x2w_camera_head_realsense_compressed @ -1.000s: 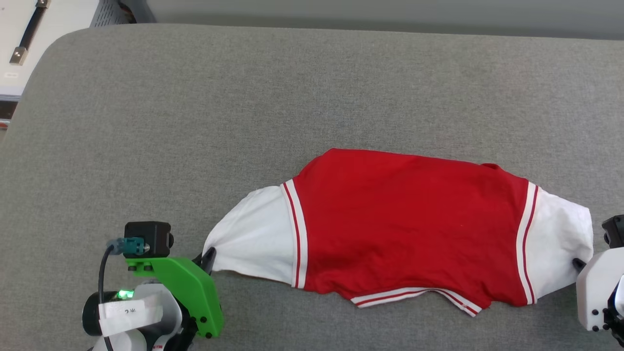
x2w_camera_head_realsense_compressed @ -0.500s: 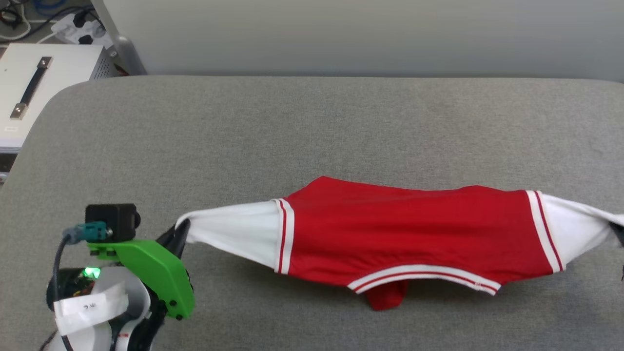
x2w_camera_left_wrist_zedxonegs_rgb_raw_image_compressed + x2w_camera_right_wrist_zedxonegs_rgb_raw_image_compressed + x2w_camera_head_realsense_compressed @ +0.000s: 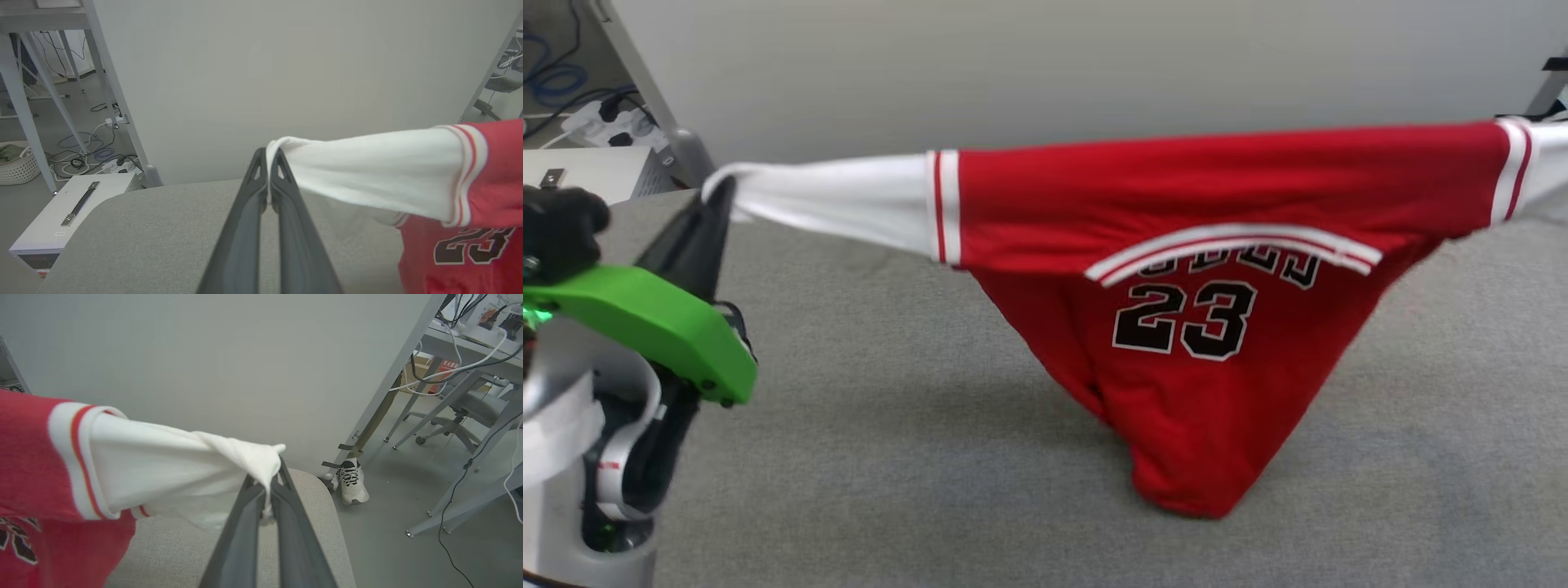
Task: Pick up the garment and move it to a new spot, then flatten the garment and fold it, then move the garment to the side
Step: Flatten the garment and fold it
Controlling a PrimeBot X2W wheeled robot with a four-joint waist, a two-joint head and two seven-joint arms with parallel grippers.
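The garment (image 3: 1225,180) is a smooth red jersey knit with white sleeves and striped trim. It's stretched taut above the grey woven padded surface (image 3: 890,441), sagging into a V a bit right of centre, with the bottom tip apparently just touching the fabric. A black-and-white "23" faces near. The left gripper (image 3: 269,155) has its slim dark fingers pinched on the left sleeve end, and the right gripper (image 3: 267,479) is pinched on the right sleeve end. A chunky green bracket (image 3: 645,322) partly blocks the near-left corner. A white box (image 3: 61,220) and loose cables (image 3: 90,153) lie far left, a white sneaker (image 3: 351,484) far right.
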